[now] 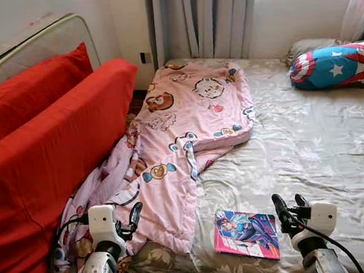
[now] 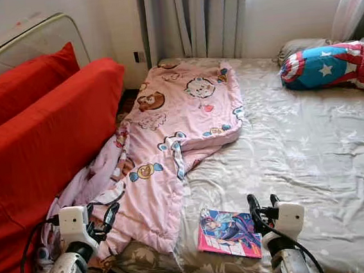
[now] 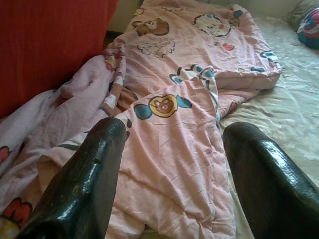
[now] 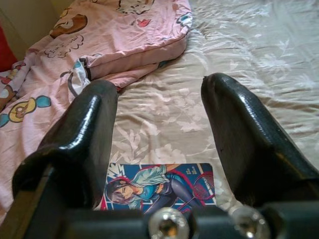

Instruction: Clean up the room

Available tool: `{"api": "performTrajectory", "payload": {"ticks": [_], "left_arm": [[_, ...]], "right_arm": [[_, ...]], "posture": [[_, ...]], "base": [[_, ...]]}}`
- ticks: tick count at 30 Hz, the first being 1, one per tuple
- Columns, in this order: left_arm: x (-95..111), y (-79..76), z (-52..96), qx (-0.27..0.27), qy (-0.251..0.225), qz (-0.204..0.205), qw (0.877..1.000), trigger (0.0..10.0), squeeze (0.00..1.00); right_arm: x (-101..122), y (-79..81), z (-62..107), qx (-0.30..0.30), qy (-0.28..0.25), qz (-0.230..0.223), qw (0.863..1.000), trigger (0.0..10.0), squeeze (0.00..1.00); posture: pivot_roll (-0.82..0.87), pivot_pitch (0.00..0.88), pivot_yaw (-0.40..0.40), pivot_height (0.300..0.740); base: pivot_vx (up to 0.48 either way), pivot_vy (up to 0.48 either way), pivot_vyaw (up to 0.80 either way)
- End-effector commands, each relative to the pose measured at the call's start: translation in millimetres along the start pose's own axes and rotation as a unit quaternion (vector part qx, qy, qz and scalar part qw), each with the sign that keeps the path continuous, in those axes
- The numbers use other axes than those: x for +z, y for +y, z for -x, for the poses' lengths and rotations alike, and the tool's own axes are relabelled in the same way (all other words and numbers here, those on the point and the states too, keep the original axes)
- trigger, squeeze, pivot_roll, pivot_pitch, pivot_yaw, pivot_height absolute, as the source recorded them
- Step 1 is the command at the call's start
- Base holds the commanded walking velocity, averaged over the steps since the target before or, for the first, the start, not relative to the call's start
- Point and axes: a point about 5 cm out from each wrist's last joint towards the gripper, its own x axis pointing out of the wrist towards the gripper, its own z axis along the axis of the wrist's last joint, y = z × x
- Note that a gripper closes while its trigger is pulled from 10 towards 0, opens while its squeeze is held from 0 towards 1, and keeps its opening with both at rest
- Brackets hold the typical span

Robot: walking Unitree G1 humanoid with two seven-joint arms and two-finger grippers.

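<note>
- The pink blanket (image 1: 181,130) with cartoon prints lies crumpled along the left part of the bed (image 1: 318,143), from the upper centre of the frame down to the lower left, and hangs over the bed edge beside the red cushions (image 1: 48,149).
- A book (image 1: 246,233) with a cartoon cover lies flat on the floral sheet, at lower centre.
- The left pincer (image 1: 133,217) is spread, just above the blanket's lower edge.
- The right pincer (image 1: 289,207) is spread, just beside the book.
- A star-patterned pillow (image 1: 333,65) rests at upper right.
</note>
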Motion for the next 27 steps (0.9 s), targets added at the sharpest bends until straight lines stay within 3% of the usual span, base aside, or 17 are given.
{"api": "performTrajectory", "payload": {"ticks": [1,8,16,21,27], "left_arm": [[2.8,4.6,1.5,0.009,-0.001,-0.005,1.0,10.0,0.0],[3.3,7.3,2.8,0.013,-0.001,-0.005,1.0,10.0,0.0],[4.6,9.1,3.8,0.021,-0.002,-0.003,1.0,10.0,0.0],[4.8,9.1,4.4,0.023,-0.002,-0.002,1.0,10.0,0.0],[6.1,8.2,4.8,0.025,-0.008,0.001,1.0,10.0,0.0]], "right_arm": [[-0.5,0.6,1.6,-0.001,0.002,0.004,1.0,10.0,0.0],[-1.1,4.3,1.4,0.003,0.003,0.003,1.0,10.0,0.0],[-0.1,6.7,-0.6,0.012,0.004,0.01,1.0,10.0,0.0],[-0.4,5.9,0.3,0.011,0.006,0.012,1.0,10.0,0.0],[0.4,3.8,-0.4,0.006,0.003,0.003,1.0,10.0,0.0]], "posture": [[0.02,0.0,-0.029,0.74],[0.02,0.0,-0.029,0.74],[0.03,0.0,-0.035,0.74],[0.03,0.0,-0.036,0.74],[0.03,0.0,-0.043,0.74]], "base": [[0.0,0.0,0.0],[0.0,0.0,0.0],[0.272,0.0,0.0],[0.296,0.0,0.8],[0.099,0.0,0.0]]}}
